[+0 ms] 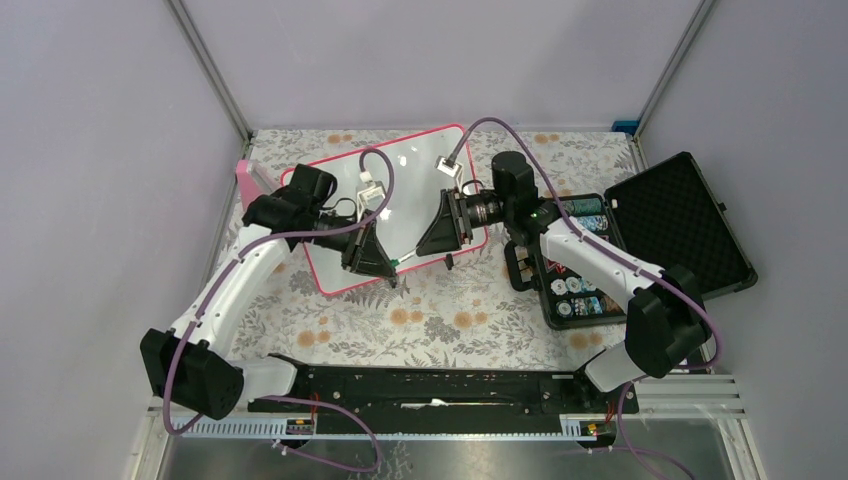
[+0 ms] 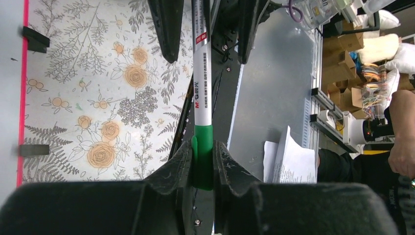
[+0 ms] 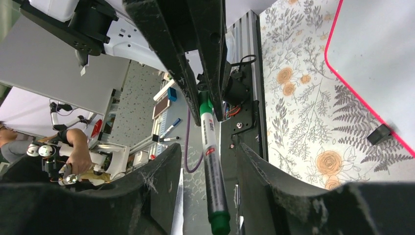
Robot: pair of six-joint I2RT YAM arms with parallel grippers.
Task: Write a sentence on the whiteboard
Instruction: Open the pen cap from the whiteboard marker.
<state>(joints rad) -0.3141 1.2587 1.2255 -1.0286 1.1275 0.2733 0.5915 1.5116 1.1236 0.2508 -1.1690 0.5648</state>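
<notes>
Handover in mid-air, just off the near edge of the whiteboard (image 1: 412,180). The left end effector (image 2: 203,147) is clamped tight on one green end of the marker (image 2: 200,73), pads pressed flat to it. The white barrel runs straight across into the right end effector (image 3: 207,149), and there the jaws stand apart with clear daylight on both sides of the barrel, so no grip on that side. The left arm alone carries the pen.

Now the whiteboard itself: it lies flat and slightly skewed on the floral worktop (image 1: 450,310), pink frame all round, both wrists hanging over its near half. Every patch of its surface that shows is bare white, with not a stroke of green ink anywhere, though the arms and cables hide a part. To the right of the whiteboard sits the open black case (image 1: 670,215).

So where does the job stand? Early, by my reading. The pen is in hand, but the sentence has not been started. Both ends of the marker show green and no writing tip is visible, so it looks capped to me. Left to do: bare the tip, bring it down onto the whiteboard, and write the whole line.
</notes>
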